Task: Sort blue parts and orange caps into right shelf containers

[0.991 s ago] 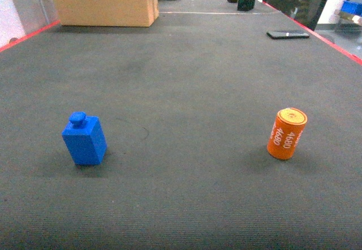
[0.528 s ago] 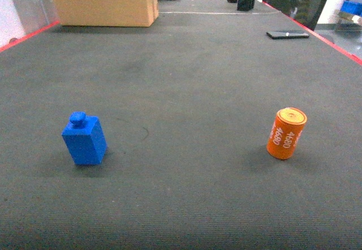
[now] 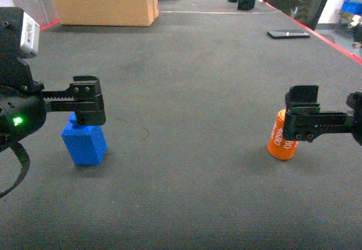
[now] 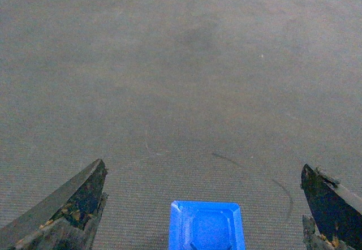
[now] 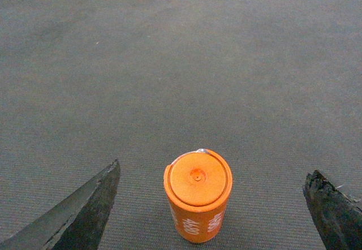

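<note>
The small bright blue plastic block with a round knob on top (image 3: 85, 142) stands on the dark grey ribbed table mat (image 3: 186, 80) at the left, and the black left gripper (image 4: 206, 205) hangs directly above it, jaws spread wide, with the block centred between the two fingertips and touched by neither. Over on the right, the orange cylindrical cap with white printed digits (image 5: 198, 196) stands upright on the same mat, well apart from the block. The black right gripper (image 5: 212, 205) sits over it, also fully open and holding nothing (its fingers frame the cap from either side in the wrist view). At the far end are a brown cardboard box (image 3: 104, 1) and a flat black phone (image 3: 288, 34).
</note>
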### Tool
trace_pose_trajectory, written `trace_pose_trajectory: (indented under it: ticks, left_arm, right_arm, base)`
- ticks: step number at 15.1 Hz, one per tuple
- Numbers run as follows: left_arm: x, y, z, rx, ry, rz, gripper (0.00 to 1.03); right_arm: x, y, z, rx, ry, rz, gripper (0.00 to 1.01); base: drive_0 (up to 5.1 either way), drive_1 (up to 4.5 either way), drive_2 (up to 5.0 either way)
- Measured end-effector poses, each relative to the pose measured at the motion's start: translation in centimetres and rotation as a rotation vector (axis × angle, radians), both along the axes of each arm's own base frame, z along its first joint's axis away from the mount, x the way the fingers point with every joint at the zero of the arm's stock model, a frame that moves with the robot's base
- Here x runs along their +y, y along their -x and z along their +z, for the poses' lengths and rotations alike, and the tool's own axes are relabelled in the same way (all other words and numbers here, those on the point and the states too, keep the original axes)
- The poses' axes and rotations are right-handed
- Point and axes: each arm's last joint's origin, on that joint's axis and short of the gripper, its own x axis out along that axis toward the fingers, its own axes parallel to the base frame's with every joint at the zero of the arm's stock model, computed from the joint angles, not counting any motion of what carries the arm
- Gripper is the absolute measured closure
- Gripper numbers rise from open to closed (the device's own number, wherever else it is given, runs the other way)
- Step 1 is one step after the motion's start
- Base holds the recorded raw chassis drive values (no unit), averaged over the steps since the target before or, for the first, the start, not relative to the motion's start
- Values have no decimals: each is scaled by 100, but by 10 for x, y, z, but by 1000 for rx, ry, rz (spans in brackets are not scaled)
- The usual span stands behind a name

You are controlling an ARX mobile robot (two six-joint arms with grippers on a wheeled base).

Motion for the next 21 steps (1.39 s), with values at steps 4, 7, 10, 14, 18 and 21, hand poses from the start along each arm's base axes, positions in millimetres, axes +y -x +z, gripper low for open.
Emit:
trace_pose_trajectory:
  ticks: [4,7,10,14,18,21]
  left_arm:
    - [-2,-17,-26,75,2,-4,5]
    - [-3,-19,-31,90,6,-6,5]
    - [-3,-22,-36,101,8,-6,5]
    - [-4,-24,-42,112,9,-5,5]
    - [-5,-28,-58,155,4,-6,5]
    - [-4,-37,-73,197,-1,-3,5]
  right_arm:
    - [6,-18,-25,49,-17,-15,3]
    - [8,-23,-31,60,-18,-19,3]
    - [9,-29,-39,63,-18,-29,3]
    - [11,-33,-44,72,-18,-30,3]
    - [13,-46,-59,93,-13,-44,3]
    - [15,-63,-73,79,-10,-88,3]
  base:
    - [0,0,0]
    - [0,0,0]
    - [0,0,0]
    - [0,0,0]
    - [0,0,0]
    - [0,0,0]
